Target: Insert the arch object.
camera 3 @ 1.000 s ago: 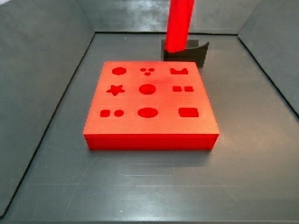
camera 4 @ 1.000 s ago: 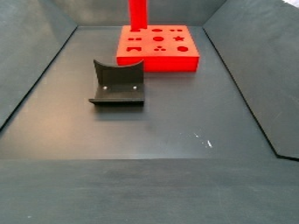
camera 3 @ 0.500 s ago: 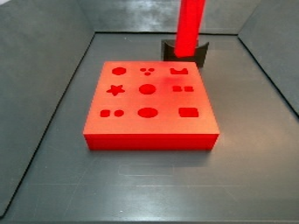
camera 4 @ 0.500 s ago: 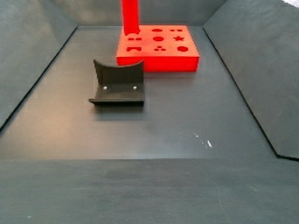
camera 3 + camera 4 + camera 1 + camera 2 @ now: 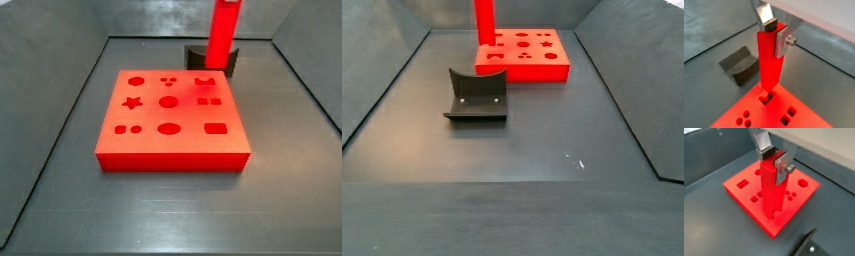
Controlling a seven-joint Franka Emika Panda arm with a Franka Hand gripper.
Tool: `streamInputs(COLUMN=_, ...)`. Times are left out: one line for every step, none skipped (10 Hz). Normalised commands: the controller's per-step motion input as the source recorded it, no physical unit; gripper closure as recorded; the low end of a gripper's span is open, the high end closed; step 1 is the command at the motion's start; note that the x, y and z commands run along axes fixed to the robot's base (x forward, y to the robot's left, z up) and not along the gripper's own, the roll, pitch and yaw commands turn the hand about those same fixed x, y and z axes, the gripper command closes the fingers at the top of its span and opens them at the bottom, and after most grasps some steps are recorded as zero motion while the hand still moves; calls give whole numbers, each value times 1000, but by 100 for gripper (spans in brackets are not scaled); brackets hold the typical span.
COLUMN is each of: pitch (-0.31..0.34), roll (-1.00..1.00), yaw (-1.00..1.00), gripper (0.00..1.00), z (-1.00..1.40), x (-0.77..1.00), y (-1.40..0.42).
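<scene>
While I watch a wrist view, the gripper [image 5: 774,37] sits high over the red board [image 5: 751,107], its two silver fingers [image 5: 783,42] clamped on the upper end of a tall red pole [image 5: 769,65]. The pole hangs upright, its lower end just above a dark hole in the board, though I cannot tell whether it touches. The fixture [image 5: 741,64] stands on the grey floor beside the board.

From a wrist view on the opposite side, the gripper [image 5: 773,162] again pinches the pole [image 5: 769,190] between its plates. The pole's lower end, which has a small curved notch, is close to the board [image 5: 741,190] near one edge. A corner of the fixture [image 5: 807,245] shows on the floor, apart from the board.

Turning to a side view, I see only the pole [image 5: 221,30] coming down from the top edge; the gripper is out of frame. Its foot is at the board's [image 5: 174,140] far edge, next to an arch-shaped hole, with the fixture [image 5: 227,62] right behind it.

Across a side view from the far end, the pole [image 5: 482,20] stands over the board's [image 5: 543,70] corner, and the fixture [image 5: 476,95] rests well apart from both.

As for the arch object, I cannot make out a small dark block in any view.
</scene>
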Motion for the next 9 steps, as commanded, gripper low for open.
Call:
streamInputs(pitch=63, roll=-147, yaw=-629, gripper=100, z=-40, x=217, y=0)
streamInputs(pitch=0, roll=0, yaw=0, gripper=100, z=-63, x=0, y=0)
streamInputs(pitch=-13, roll=0, yaw=0, gripper=100, z=-126, x=-57, y=-11)
streamInputs(pitch=0, roll=29, yaw=340, gripper=100, z=-131, x=0, y=-71)
streamInputs(pitch=0, roll=0, yaw=463, gripper=100, z=0, x=0, y=-54)
streamInputs(pitch=0, roll=0, yaw=491, gripper=100, z=0, x=-9, y=-9)
streamInputs(pitch=-24, roll=0, yaw=360, gripper=100, z=0, x=-154, y=-37)
streamInputs(pitch=-41, roll=0, yaw=226, gripper=100, z=-69, x=-111, y=-3)
streamInputs(pitch=-50, roll=-1, yaw=306, gripper=100, z=-86, x=-37, y=0)
